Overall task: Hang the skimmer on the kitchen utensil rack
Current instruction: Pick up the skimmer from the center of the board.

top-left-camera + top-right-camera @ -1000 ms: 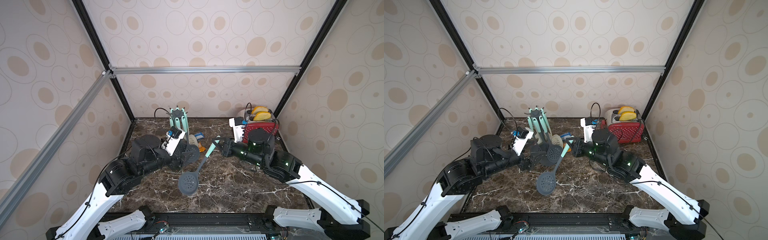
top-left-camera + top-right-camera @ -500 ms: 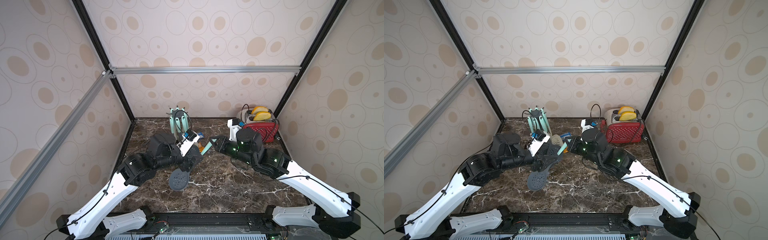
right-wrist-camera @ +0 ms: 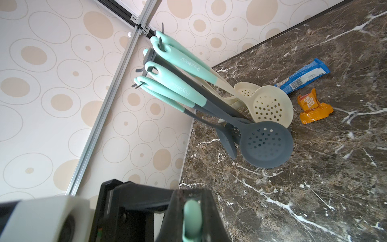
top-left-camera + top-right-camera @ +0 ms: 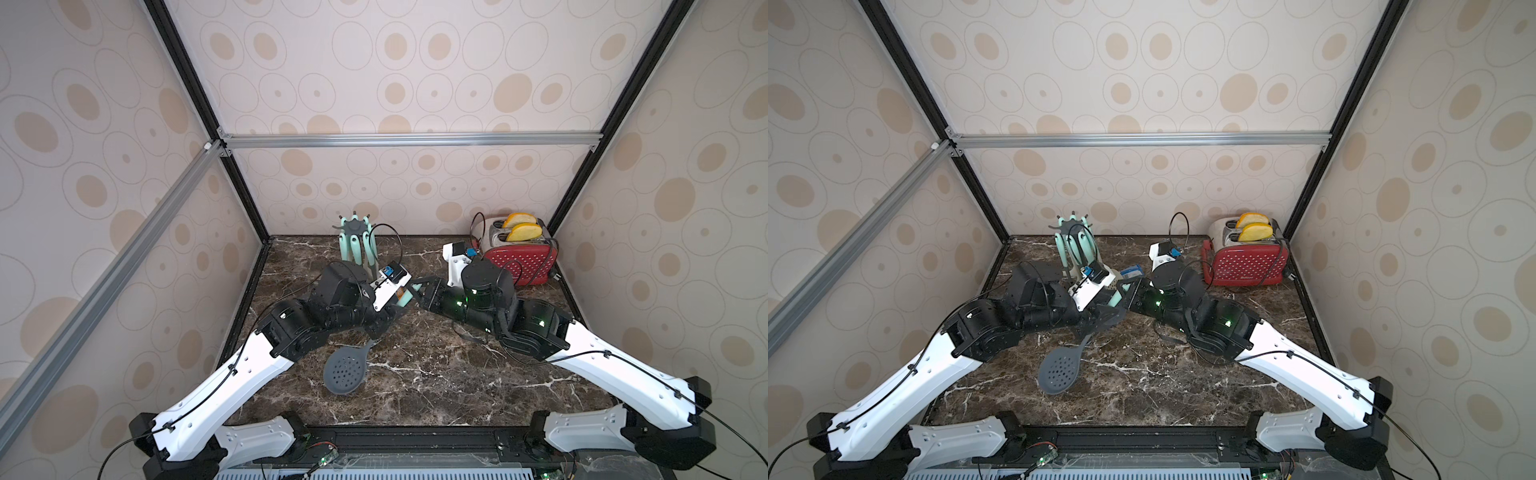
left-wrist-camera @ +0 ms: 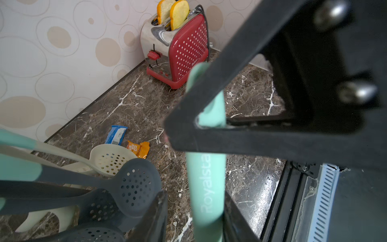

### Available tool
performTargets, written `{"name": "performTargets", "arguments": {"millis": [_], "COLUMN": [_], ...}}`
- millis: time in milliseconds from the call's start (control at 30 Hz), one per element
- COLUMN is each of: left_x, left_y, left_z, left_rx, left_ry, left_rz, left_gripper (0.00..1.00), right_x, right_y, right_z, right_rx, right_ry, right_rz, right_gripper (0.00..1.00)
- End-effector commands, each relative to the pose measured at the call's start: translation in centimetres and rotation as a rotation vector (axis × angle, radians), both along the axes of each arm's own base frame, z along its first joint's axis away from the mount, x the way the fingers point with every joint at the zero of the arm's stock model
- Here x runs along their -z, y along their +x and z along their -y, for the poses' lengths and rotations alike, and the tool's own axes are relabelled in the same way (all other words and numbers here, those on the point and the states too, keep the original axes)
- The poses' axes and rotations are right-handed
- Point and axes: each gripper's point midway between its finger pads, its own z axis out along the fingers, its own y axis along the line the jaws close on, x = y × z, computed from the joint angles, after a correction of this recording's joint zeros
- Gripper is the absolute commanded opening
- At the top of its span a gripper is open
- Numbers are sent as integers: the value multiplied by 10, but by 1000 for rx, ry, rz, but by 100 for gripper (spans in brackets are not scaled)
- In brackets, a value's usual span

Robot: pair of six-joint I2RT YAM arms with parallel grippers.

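Both top views hide the grasp; the wrist views reveal it. The right gripper (image 3: pixel 191 209) clamps the mint handle of the one skimmer (image 4: pixel 345 372). The left gripper (image 5: pixel 194 203) has its fingers flanking the handle, grip unclear. The grey perforated head hangs down in front of the rack (image 4: pixel 354 226). One toaster (image 4: pixel 519 257), two wrappers (image 3: pixel 302 76).

Light: I get bright, even light; shadows on the tabletop (image 4: pixel 436 374) are faint.
Glare: pale sheen near its front edge in my left wrist view.
Blur: there the right pincer (image 5: pixel 188 128) looms soft, close to the lens.
Focus: both top views are sharp.
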Motion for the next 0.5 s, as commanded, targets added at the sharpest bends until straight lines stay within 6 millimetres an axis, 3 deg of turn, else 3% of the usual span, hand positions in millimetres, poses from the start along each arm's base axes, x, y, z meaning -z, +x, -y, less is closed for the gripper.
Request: {"name": "performTargets", "arguments": {"millis": [0,167,300,333,400,467], "left_x": [-18,-17,-20,-21,-20,-21], "left_y": [3,3,0,-2,-6,-15], "left_z": [1,-1,-8,-10,-19,-28], "left_rx": [-3,-16,-39,-44,-72,-83], "left_ry": [-14,-17,-31,-35,-39,-58], "left_rz": [51,46,43,36,19,3], "left_gripper": [30,2,0,0,0,0], "right_x": [-20,-18,-19,-21,-25,-31], "right_y": [-6,-6,-5,-5,-2,-1], "right_z": [-6,-7,-5,-4,4,12], "right_rx": [-19,-23,-21,-26,-18,-24], "right_ry": [61,59,37,25,-20,-65], "right_rz": [10,9,41,65,134,240], "right_gripper": [0,0,0,10,44,72]}}
